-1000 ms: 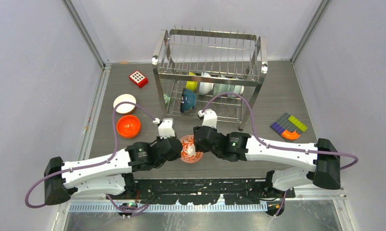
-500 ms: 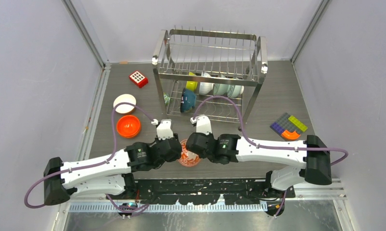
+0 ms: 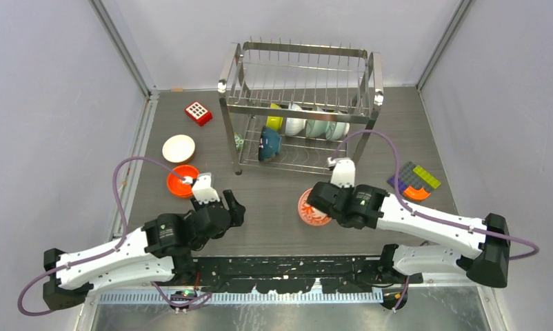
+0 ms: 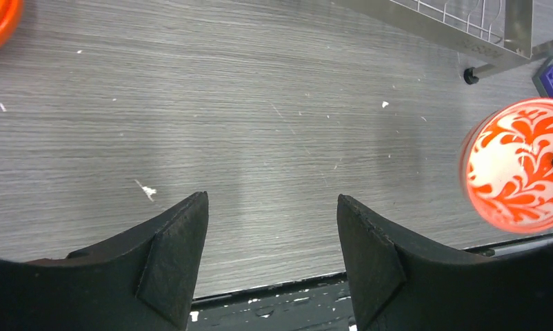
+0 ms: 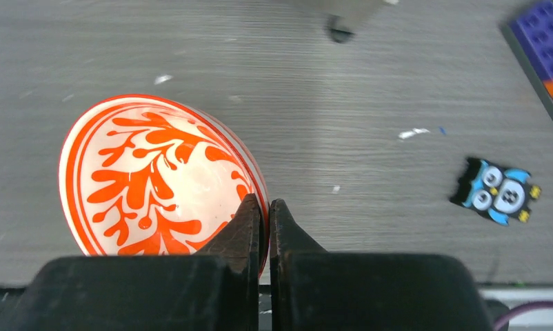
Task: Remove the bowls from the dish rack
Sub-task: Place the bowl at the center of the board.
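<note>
Now | right claw (image 5: 265,205) pinching patterned bowl (image 5: 146,172) rim | left claw (image 4: 272,207) spread

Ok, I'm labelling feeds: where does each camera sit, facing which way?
Top external: above, behind the bases, looking down on the dish rack; both arms show.
Left wrist: faces down at the table past the open left tool.
Right wrist: faces down past the right tool, shut on the patterned bowl.
Shared: that bowl, all three.
</note>
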